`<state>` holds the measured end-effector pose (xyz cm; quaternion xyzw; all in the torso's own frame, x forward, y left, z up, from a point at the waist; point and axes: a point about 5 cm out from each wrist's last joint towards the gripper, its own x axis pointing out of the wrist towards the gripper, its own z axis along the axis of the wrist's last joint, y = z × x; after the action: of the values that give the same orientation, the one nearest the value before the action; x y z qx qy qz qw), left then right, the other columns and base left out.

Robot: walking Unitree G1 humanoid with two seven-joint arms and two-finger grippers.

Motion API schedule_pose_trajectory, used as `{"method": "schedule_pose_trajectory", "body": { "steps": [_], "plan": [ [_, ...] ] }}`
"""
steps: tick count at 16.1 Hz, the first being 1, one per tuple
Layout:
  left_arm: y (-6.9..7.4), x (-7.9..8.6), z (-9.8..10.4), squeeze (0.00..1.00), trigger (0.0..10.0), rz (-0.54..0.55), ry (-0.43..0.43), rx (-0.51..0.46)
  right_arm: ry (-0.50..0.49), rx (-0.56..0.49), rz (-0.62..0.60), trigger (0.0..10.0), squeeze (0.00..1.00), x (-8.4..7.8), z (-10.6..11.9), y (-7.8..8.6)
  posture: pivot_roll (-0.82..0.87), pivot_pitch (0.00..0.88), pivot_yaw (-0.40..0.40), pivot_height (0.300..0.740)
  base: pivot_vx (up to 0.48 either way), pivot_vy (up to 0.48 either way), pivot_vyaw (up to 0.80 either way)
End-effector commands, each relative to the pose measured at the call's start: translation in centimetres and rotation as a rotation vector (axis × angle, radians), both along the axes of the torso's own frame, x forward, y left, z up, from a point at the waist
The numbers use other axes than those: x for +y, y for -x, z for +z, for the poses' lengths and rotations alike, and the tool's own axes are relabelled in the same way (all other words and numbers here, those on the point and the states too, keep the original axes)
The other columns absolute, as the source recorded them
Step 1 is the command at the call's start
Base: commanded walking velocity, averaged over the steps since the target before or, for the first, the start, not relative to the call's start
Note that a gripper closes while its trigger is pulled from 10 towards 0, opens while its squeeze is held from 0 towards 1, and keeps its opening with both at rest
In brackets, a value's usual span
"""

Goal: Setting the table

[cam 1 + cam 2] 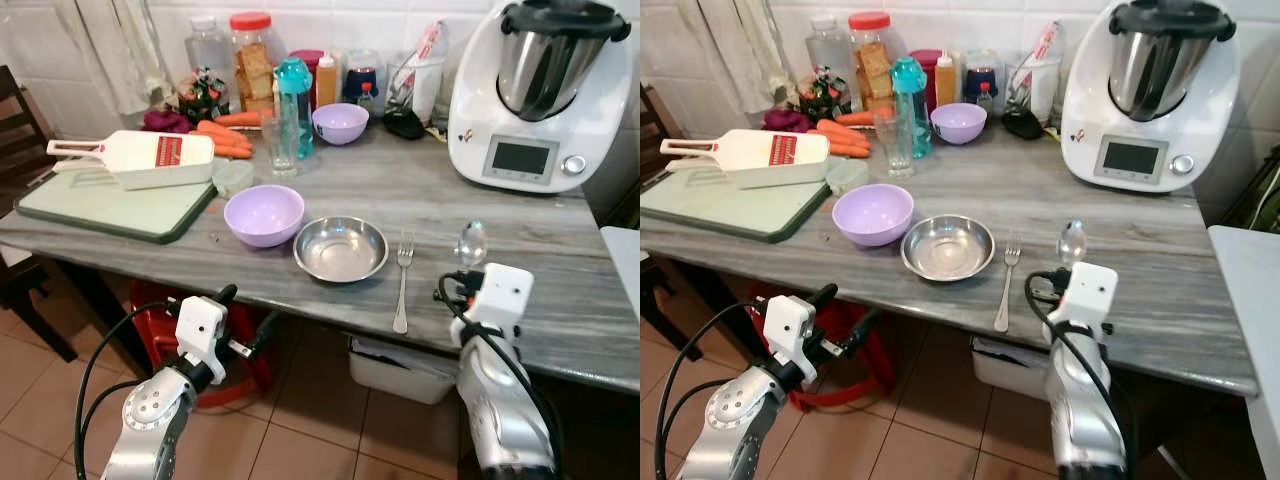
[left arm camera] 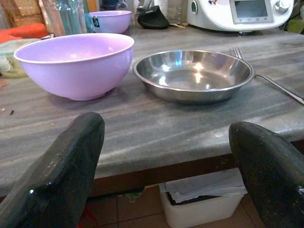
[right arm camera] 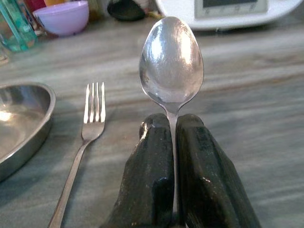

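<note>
Here, a shiny steel spoon — bowl forward, handle pinched in the right hand — left hand wide.

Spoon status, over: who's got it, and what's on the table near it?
Right gripper shut on spoon, over table right of fork. Left gripper open, just off table edge, facing purple bowl and steel dish. Nothing blocking.

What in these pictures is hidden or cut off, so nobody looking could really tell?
- Shiny metal spoon: its handle is buried between the right gripper fingers, right wrist view.
- White bin under the grey table: the table edge covers its contents, left eye view.
- Jars at the tiled wall: labels too small, both eye views.
- Left gripper: fingers cut off by the picture edge, left wrist view.
</note>
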<state>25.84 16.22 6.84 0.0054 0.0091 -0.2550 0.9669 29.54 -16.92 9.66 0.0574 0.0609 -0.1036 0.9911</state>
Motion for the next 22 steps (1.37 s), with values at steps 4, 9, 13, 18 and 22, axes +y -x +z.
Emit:
{"method": "schedule_pose_trajectory", "body": {
  "steps": [4, 9, 13, 18, 22],
  "plan": [
    [-0.4, -0.8, 0.5, 0.00, 10.0, -0.038, 0.013, -0.013, -0.067, 0.064, 0.004, 10.0, 0.00, 0.5, -0.3, -1.7, -0.04, 0.000, 0.026, 0.740, 0.000, 0.000, 0.00],
    [-0.3, -1.5, 0.4, 0.00, 10.0, -0.066, 0.026, -0.008, -0.115, 0.131, 0.034, 10.0, 0.00, 1.3, -0.8, -3.0, -0.04, 0.000, 0.020, 0.740, 0.000, 0.000, 0.00],
    [-0.3, -1.8, 0.3, 0.00, 10.0, -0.076, 0.032, -0.007, -0.157, 0.160, 0.047, 10.0, 0.00, 2.0, -1.2, -3.6, -0.04, 0.000, 0.019, 0.740, 0.000, 0.000, 0.00],
    [-0.3, -2.2, 0.3, 0.00, 10.0, -0.089, 0.040, -0.003, -0.148, 0.175, 0.048, 10.0, 0.00, 2.3, -1.6, -3.9, -0.04, 0.000, 0.021, 0.740, 0.000, 0.000, 0.00],
    [-0.3, -2.3, 0.3, 0.00, 10.0, -0.096, 0.040, -0.001, -0.147, 0.183, 0.043, 10.0, 0.00, 2.2, -1.9, -4.1, -0.04, 0.000, 0.022, 0.740, 0.000, 0.000, 0.00]
  ]
}}
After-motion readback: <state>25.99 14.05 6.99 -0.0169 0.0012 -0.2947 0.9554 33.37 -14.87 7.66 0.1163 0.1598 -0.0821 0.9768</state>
